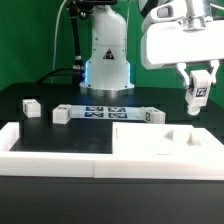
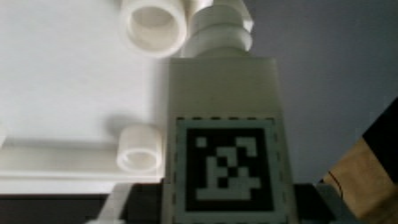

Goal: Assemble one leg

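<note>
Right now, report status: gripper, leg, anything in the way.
Status: gripper shut on leg. Held upright in the air above the white panel, not seated. Nothing visible between them.

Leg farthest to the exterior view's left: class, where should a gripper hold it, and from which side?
Probably from above, pinching the two opposite flat sides of the leg: it sits low on the black table with nothing touching it.

In the wrist view the leg (image 2: 222,120) is blurred and runs out of frame, and in the exterior view the tags on the marker board (image 1: 105,112) are too small to read.
</note>
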You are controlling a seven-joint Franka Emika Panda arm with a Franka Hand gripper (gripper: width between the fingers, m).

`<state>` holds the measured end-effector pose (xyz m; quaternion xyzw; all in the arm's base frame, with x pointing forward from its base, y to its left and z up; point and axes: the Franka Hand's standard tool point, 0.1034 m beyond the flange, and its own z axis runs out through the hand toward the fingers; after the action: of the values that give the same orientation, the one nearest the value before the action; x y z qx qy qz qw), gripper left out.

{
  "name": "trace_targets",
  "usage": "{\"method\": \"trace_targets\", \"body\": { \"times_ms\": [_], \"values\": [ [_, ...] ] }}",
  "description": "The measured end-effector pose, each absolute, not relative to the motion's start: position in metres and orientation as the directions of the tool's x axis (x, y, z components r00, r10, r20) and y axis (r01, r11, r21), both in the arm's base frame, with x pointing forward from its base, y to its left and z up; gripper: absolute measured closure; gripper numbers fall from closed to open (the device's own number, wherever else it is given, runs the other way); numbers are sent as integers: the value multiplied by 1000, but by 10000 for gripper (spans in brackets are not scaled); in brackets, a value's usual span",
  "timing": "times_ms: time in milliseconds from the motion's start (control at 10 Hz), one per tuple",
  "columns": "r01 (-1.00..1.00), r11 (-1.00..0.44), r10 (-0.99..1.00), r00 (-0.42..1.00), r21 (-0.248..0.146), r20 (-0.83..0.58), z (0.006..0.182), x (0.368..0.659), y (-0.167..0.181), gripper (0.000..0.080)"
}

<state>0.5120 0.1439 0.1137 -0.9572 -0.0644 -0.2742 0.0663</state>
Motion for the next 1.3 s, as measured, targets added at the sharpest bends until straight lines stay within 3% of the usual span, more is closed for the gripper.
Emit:
{"method": "trace_targets", "body": {
  "times_ms": [100,300,600,800,1300],
  "values": [
    [157,-984,96,872,-88,480,102,505,143,508],
    [163,-983,104,867,-79,487,104,508,139,508],
    [228,-973,189,835,-13,517,110,542,119,508],
    [215,-976,172,829,-19,533,109,569,118,508],
    [228,-974,188,828,-10,529,102,565,116,508]
  ]
}}
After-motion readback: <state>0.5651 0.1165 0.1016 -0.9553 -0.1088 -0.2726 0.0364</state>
